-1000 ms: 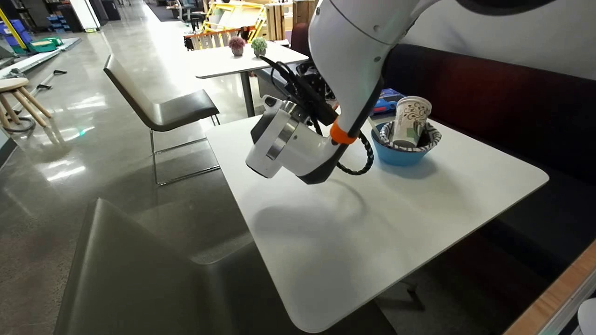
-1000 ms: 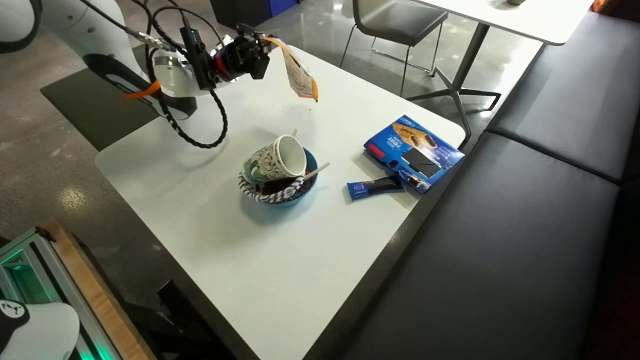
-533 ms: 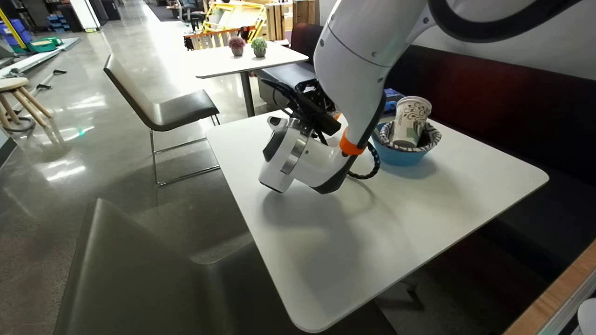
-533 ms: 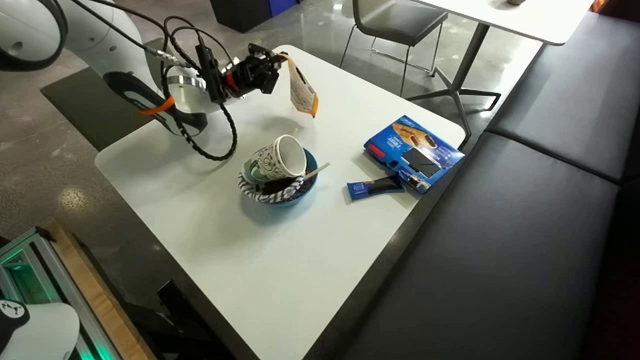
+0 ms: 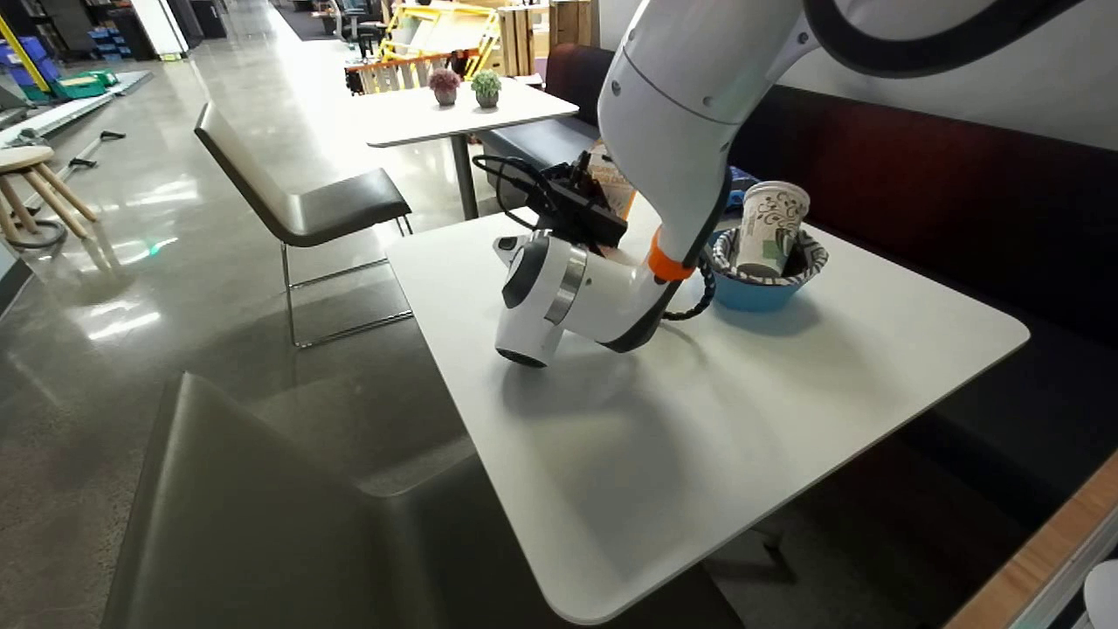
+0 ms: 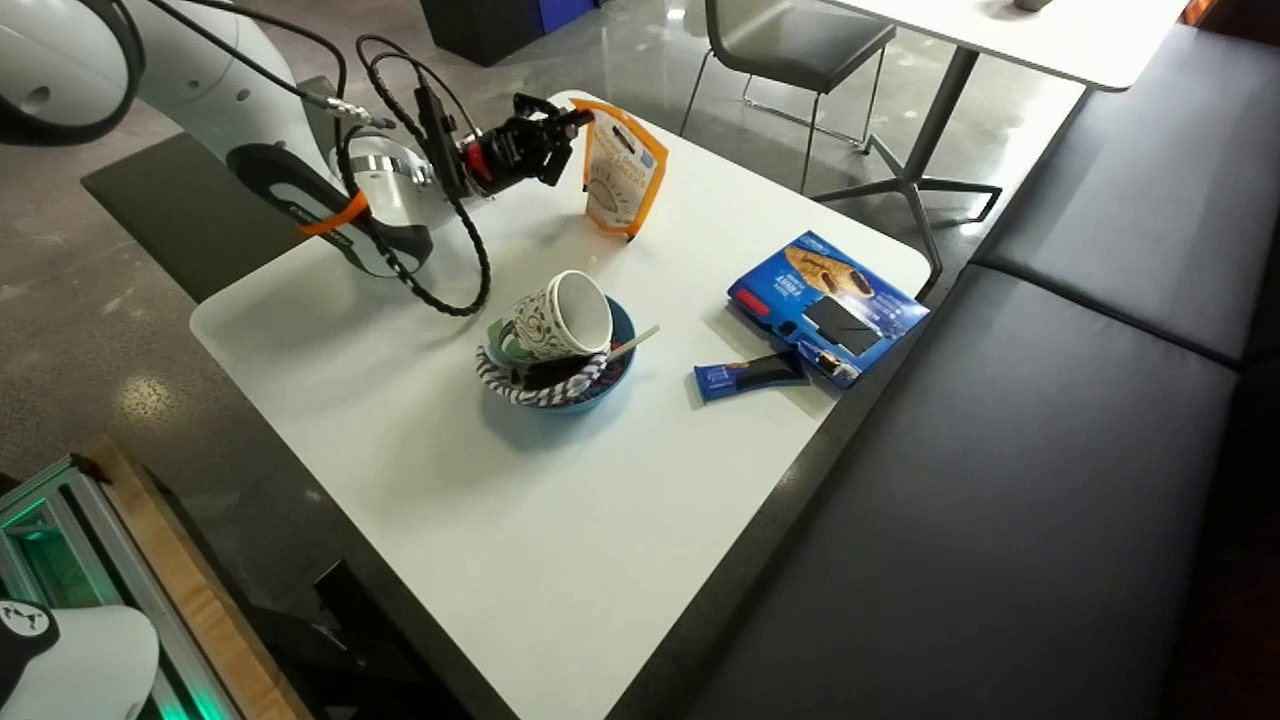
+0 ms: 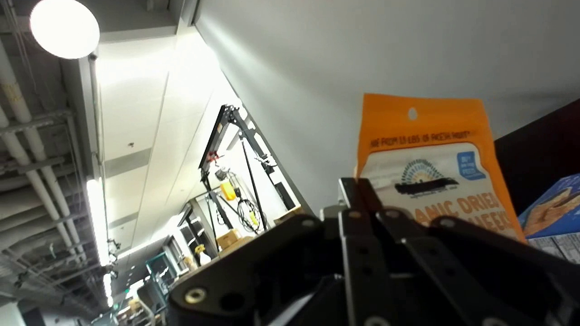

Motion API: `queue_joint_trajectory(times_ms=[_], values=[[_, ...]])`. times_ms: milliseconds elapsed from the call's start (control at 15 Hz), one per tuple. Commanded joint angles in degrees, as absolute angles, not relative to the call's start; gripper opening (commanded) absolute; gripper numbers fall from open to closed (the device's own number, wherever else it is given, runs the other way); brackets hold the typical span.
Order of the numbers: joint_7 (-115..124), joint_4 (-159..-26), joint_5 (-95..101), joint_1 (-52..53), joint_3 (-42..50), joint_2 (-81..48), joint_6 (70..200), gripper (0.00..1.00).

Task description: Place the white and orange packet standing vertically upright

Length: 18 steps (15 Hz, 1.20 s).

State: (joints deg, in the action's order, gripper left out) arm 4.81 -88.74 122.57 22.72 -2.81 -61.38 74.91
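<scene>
White table (image 6: pixel 540 560) by a dark bench (image 6: pixel 960 450), glossy floor (image 5: pixel 210 271) below, packet (image 6: pixel 622 178) tight in the pincer (image 7: pixel 356 190).

An office-like break area is shown by the black banquette (image 6: pixel 960 480), the pedestal table (image 5: pixel 406 125) topped with potted plants (image 5: pixel 486 88), the metal-framed chair (image 5: pixel 349 208), the polished concrete floor (image 5: pixel 175 210) and, overhead in the wrist view, exposed pipes (image 7: pixel 15 95) and strip lights (image 7: pixel 97 222).
</scene>
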Motion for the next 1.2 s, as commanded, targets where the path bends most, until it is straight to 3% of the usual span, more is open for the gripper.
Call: queue_joint_trajectory(times_ms=[0, 533, 1133], values=[[1.0, -93.4, 128.1, 22.2, -2.1, -58.8, 80.6, 0.0], [-3.8, -97.2, 134.0, 21.9, -2.5, -56.5, 86.1, 0.0], [-3.9, -99.4, 132.2, 22.4, -2.9, -54.7, 79.8, 0.0]])
